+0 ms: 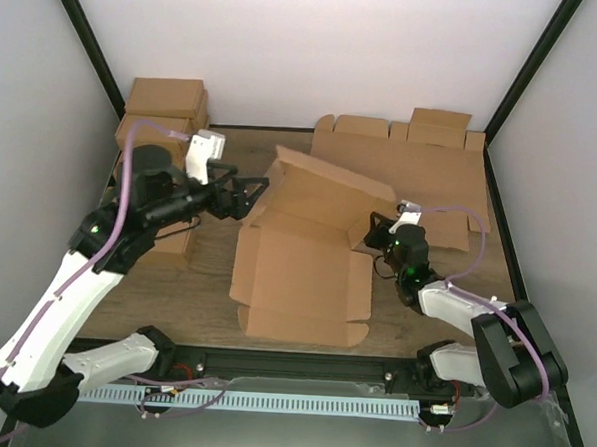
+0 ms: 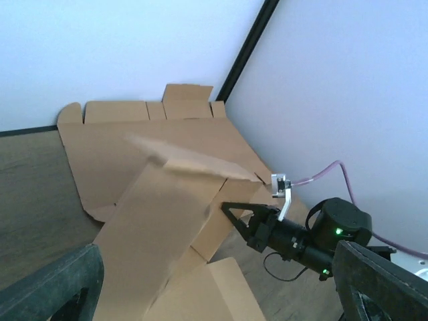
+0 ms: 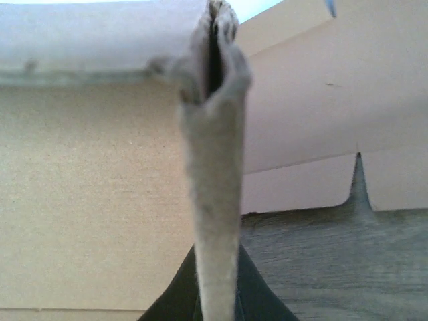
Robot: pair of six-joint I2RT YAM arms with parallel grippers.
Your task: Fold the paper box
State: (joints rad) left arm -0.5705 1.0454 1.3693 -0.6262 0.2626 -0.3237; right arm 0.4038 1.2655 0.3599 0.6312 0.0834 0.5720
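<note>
As I see it: the paper box (image 1: 301,274), a brown corrugated die-cut mailer, base and near round-tabbed flap lying flat, left side flaps spread, far panel raised at a tilt.

dark wood worktop (image 1: 203,279) carries the paper box (image 1: 301,279) at its middle, flat cardboard sheets (image 1: 421,170) at far right, stacked cartons (image 1: 164,106) at far left.

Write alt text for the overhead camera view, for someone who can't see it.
A half-folded paper box lies at centre, its back panel raised; the right gripper pinches its right flap while the left gripper stands open at the panel's left end. Flat cardboard sheets lie back right, brown cartons back left.
</note>
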